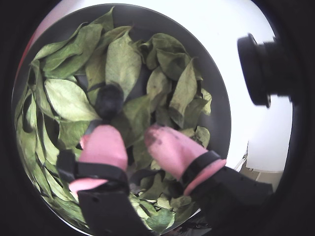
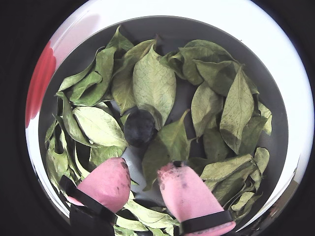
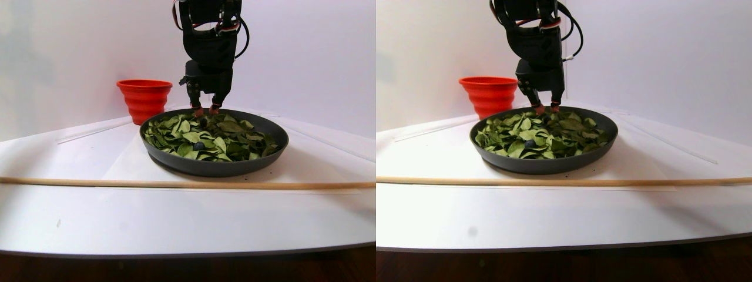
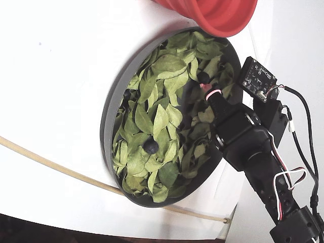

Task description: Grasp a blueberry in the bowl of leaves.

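Right up against the lens in a wrist view we've got the gripper [image 2: 146, 178], two pink rubbery fingertips [image 2: 104, 184] with black straps, jaws standing moderately apart with nothing between them. Just past the tips sits a dark round blueberry [image 2: 139, 127], nestled in the small oval green leaves [image 2: 155, 84], apart from both pads. It's slightly left of the gap between them in that view. In a wrist view the same berry [image 1: 109, 100] looks blurrier and sits just above the left pink fingertip [image 1: 102, 146], close to it, though we can't tell if they touch.

Going left to right in the stereo pair view: a ribbed red-orange cup [image 3: 143, 98] stands at the back left, then the wide shallow dark grey bowl [image 3: 214, 167] full of leaves, with the black arm coming down over its far edge. A second blueberry [image 3: 199, 145] shows nearer the front of the heap. A thin pale wooden stick [image 3: 176, 184] runs across the white table [image 3: 176, 223] in front of the bowl.

In the fixed view that second berry [image 4: 150, 147] lies well apart from the gripper [image 4: 205, 87].
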`<state>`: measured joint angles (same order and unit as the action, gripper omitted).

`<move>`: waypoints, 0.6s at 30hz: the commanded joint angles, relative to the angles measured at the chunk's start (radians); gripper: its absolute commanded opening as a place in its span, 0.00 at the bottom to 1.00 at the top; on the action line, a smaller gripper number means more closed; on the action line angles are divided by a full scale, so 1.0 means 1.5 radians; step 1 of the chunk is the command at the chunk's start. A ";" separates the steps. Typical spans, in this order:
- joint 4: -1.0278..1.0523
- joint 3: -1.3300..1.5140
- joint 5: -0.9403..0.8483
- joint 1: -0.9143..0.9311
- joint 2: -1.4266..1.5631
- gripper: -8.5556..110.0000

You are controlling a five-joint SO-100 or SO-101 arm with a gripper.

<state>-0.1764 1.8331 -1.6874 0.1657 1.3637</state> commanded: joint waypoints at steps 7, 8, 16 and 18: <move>-0.017 -0.028 -0.027 0.007 0.010 0.16; -0.017 -0.028 -0.027 0.007 0.010 0.16; -0.017 -0.028 -0.026 0.006 0.007 0.16; -0.017 -0.029 -0.026 0.006 0.004 0.16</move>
<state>-0.1764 1.8331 -1.7257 0.1657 1.3637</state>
